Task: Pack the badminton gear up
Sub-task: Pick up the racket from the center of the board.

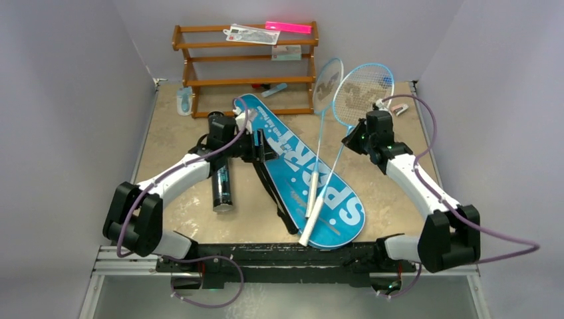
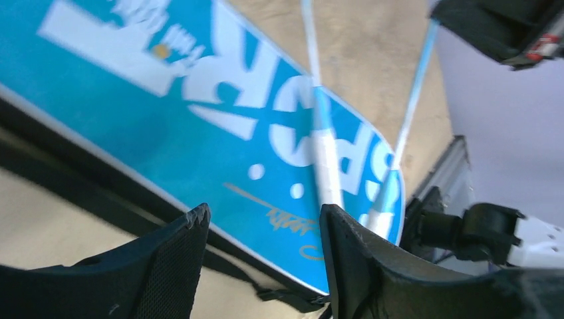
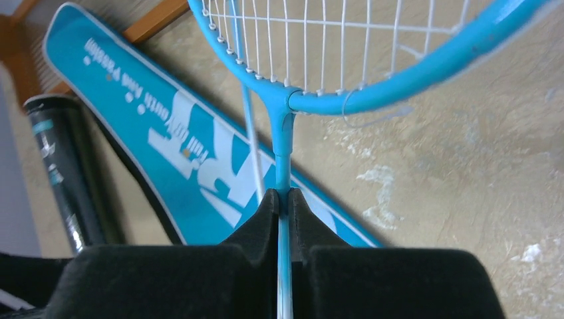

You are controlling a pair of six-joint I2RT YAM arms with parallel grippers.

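Left gripper (image 2: 265,219) open and empty, ribbed black pads (image 2: 166,266) poised above the blue bag (image 1: 302,169). Just left of it, long black tube (image 1: 223,186) flat on the mottled beige desk (image 1: 169,133): glossy, cylindrical, likely to roll. Bag flat and racket-shaped, smooth printed fabric, black strap (image 1: 275,193) trailing along its edge; apparently shut, nothing visibly inside. One racket (image 1: 327,83) loose across the bag, white handle toward the near edge. Second racket (image 1: 362,93), thin light-blue frame and taut white strings, head over bare desk, slim shaft pinched firmly in the closed right gripper (image 3: 284,199). No shuttlecocks in sight. Packing judged barely begun: both rackets and tube yet to be stowed
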